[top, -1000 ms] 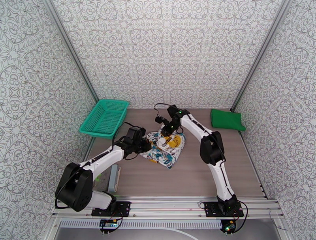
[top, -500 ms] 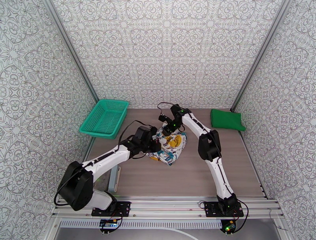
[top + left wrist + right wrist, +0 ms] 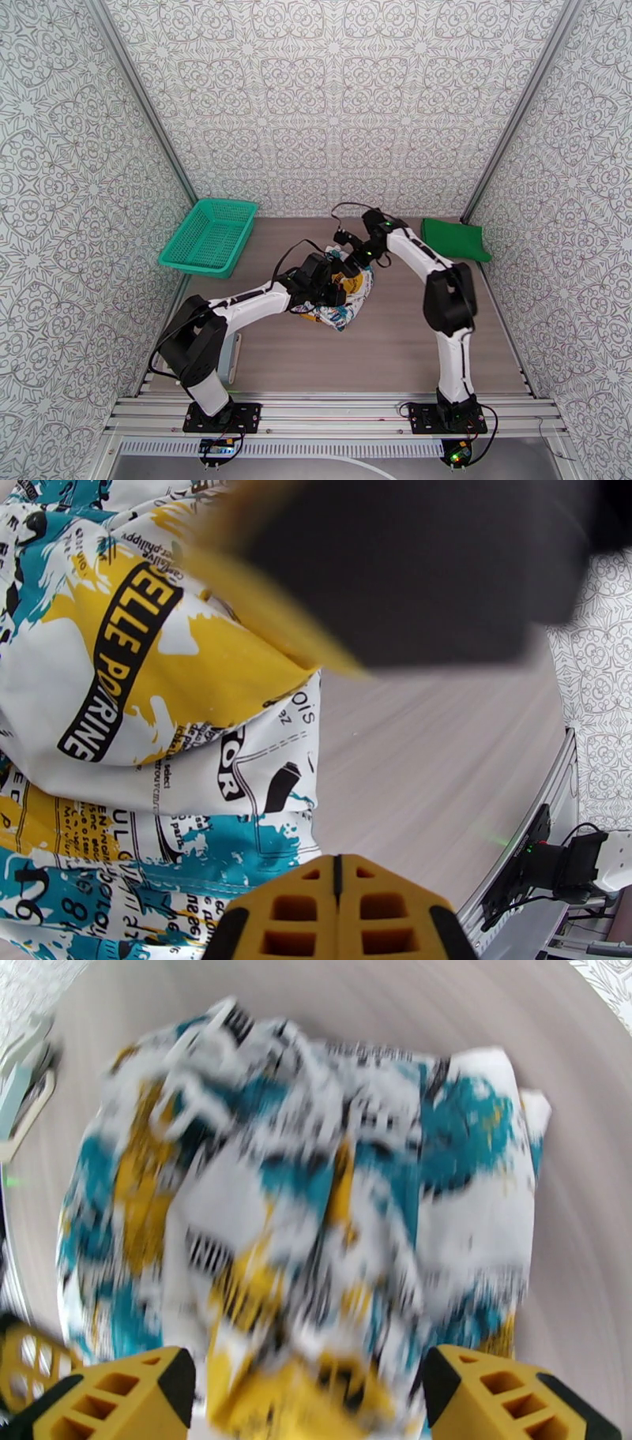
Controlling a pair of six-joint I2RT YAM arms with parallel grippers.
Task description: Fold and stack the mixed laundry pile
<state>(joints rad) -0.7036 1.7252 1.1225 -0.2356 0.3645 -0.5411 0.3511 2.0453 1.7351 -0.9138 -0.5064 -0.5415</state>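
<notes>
White printed garment (image 3: 346, 306) is the one in play, bunched and lumpy in the middle of the table (image 3: 395, 355), nowhere near flat. Scanning from the left: the mesh basket (image 3: 209, 234) sits at the far left edge, well apart from the action. Next comes the left hand (image 3: 325, 286), low over the garment's left side with its fingers pressed together. I cannot tell whether a thin fold is pinched between them, but with the arm stretched across the cloth it looks like that side is being carried over for a fold. Moving right, the right hand (image 3: 304, 1382) hovers just above the garment's far edge, fingers wide apart and gripping nothing, seemingly placed to take a fresh hold or get clear. Far right, near the back corner, the green shirt (image 3: 454, 239) lies as a neat flat rectangle. That is probably the base of the stack, so the printed piece needs finishing and then a trip over there.
</notes>
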